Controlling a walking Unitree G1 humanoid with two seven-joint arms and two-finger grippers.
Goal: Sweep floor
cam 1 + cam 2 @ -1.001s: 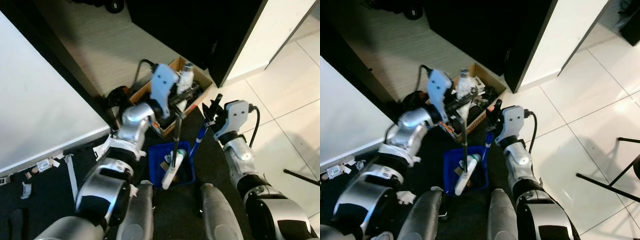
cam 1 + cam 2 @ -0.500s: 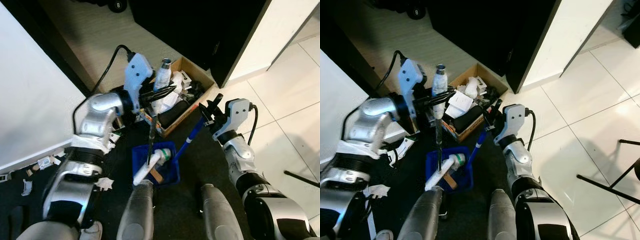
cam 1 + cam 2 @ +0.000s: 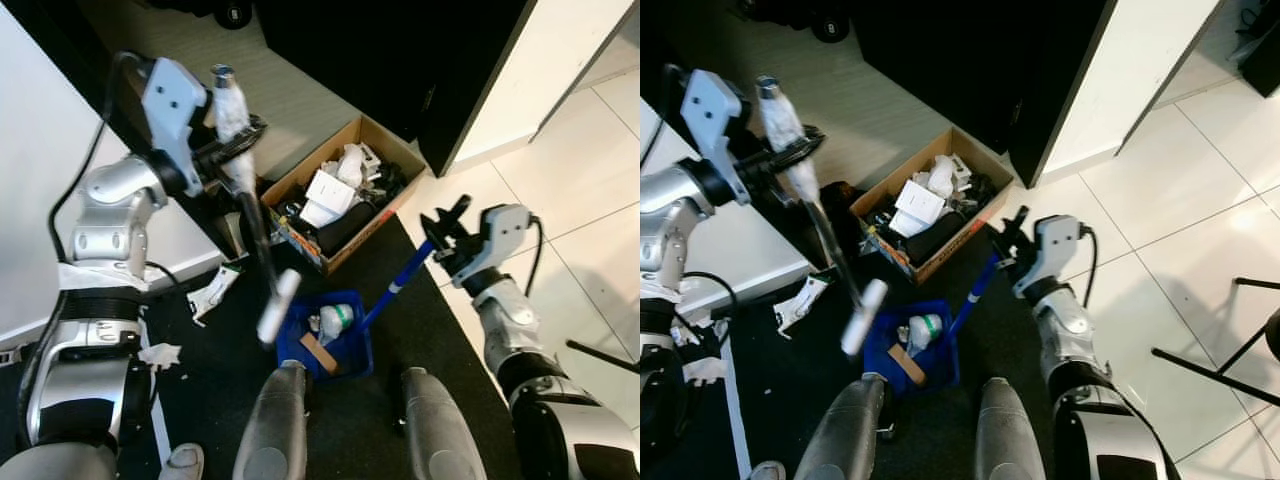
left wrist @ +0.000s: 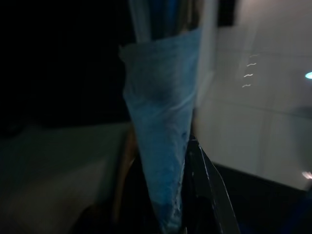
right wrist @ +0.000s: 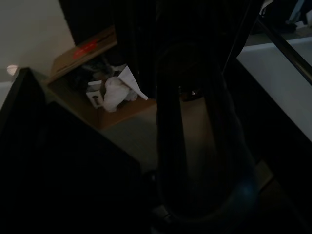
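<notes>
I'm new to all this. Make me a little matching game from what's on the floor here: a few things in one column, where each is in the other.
Things:
1. cardboard box
2. blue dustpan
3. broom
4. torn paper scraps

Places:
A. held in the left tool
B. beside the dark cabinet, full of rubbish
C. on the dark mat by the white wall
D. just ahead of the robot's legs

Pairs: 1-B, 2-D, 3-A, 4-C

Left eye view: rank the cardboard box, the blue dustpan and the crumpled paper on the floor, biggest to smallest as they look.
1. Cardboard box
2. Blue dustpan
3. Crumpled paper

The dustpan lies nearer the camera, yet looks smaller than the box.
</notes>
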